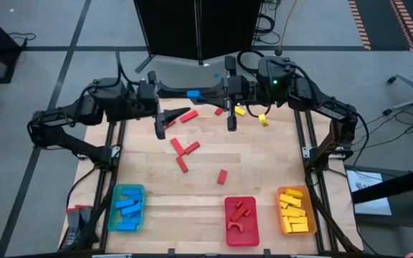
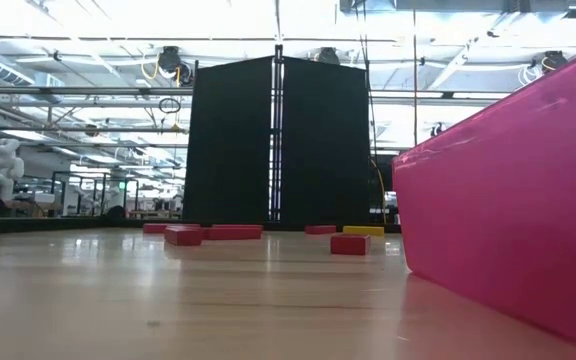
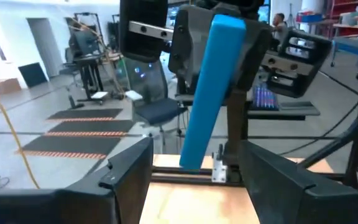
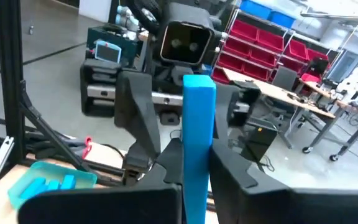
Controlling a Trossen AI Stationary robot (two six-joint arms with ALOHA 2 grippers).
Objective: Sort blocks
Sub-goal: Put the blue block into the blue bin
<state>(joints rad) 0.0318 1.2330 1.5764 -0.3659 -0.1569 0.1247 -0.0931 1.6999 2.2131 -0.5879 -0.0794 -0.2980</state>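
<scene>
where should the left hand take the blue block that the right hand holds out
A free end: the blue block stands upright across the right hand's fingertips, pinched near its middle. The open left hand faces it, so come straight on.

Wooden table (image 1: 264, 179) bears scattered blocks (image 1: 184, 147), three trays (image 1: 241, 221).

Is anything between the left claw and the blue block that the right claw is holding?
Nothing visible. The blue block, gripped in the right claw, directly faces the open left claw, with only air between them.
</scene>
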